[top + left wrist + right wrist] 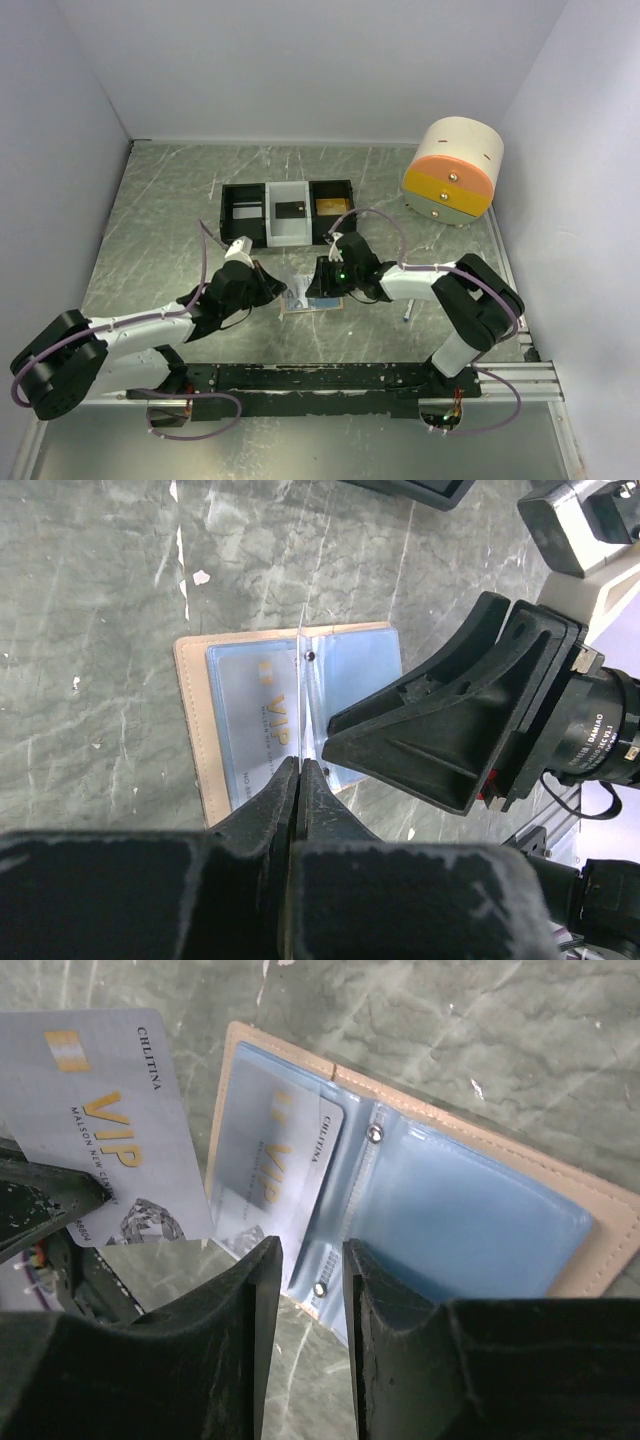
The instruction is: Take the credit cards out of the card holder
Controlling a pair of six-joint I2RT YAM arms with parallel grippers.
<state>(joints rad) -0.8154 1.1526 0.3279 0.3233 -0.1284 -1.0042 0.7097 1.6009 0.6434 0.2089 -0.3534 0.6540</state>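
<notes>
The tan card holder [600, 1222] lies open on the table, its pale blue inside up [360, 660]. A silvery VIP credit card [110, 1130] is lifted clear of it, with my left gripper [300, 765] shut on its lower edge; in the left wrist view that card [303, 695] shows edge-on as a thin line. A second VIP credit card [275, 1175] sits in the holder's left pocket. My right gripper [312, 1245] is open, its fingers straddling the holder's centre spine with nothing between them. In the top view the card holder [315, 305] lies between both grippers.
A black-and-white three-compartment tray [288, 212] stands behind the holder. A cream, orange and yellow cylinder [455, 172] sits at the back right. A small thin object [408, 312] lies just in front of the right arm. Walls close in the table on three sides.
</notes>
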